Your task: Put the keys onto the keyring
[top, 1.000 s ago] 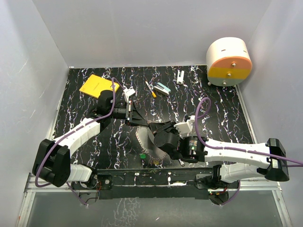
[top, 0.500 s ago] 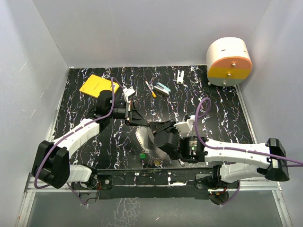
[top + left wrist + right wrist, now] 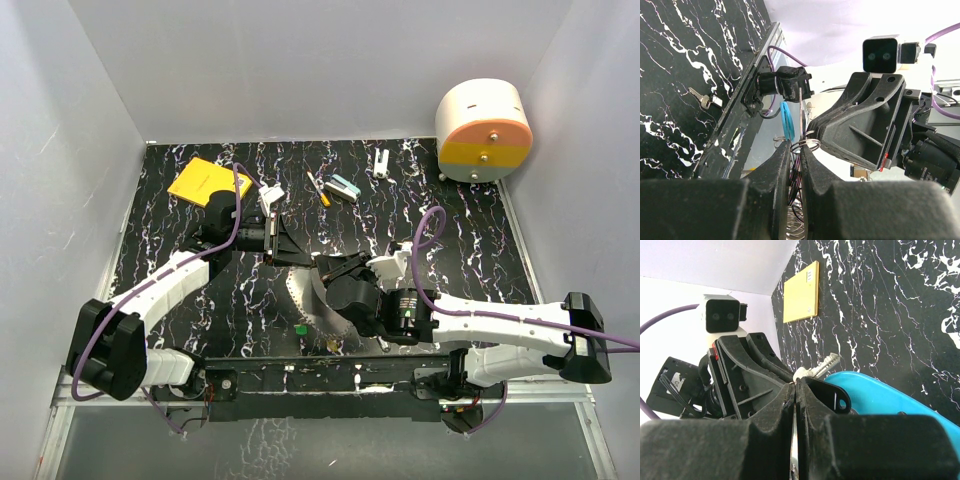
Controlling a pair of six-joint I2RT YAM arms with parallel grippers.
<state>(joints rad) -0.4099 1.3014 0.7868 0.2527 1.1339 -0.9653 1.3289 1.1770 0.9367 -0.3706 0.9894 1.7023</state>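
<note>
Over the table's near middle my two grippers meet tip to tip. My left gripper [image 3: 285,248] [image 3: 796,147] is shut on the silvery wire coils of the keyring [image 3: 807,145], and its blue plastic arc [image 3: 785,120] [image 3: 885,392] sticks out beyond the tips. My right gripper [image 3: 322,270] [image 3: 795,385] is shut on a thin silver key [image 3: 821,367]; the toothed blade pokes past the fingertips. A green-headed key [image 3: 300,328] and a yellow-headed key [image 3: 328,345] hang from the keyring. Another silver key [image 3: 704,101] lies on the table near the rail.
At the back lie a yellow pad [image 3: 205,181], an orange-and-white stick [image 3: 318,188], a teal-and-white block [image 3: 345,188] and a white clip [image 3: 382,161]. A round white-and-orange container [image 3: 484,130] stands back right. A black tag [image 3: 840,399] hangs beside the blue arc.
Both grippers keep their grip and stay together. The left wrist has stayed still and the hanging loop has swung a little.
</note>
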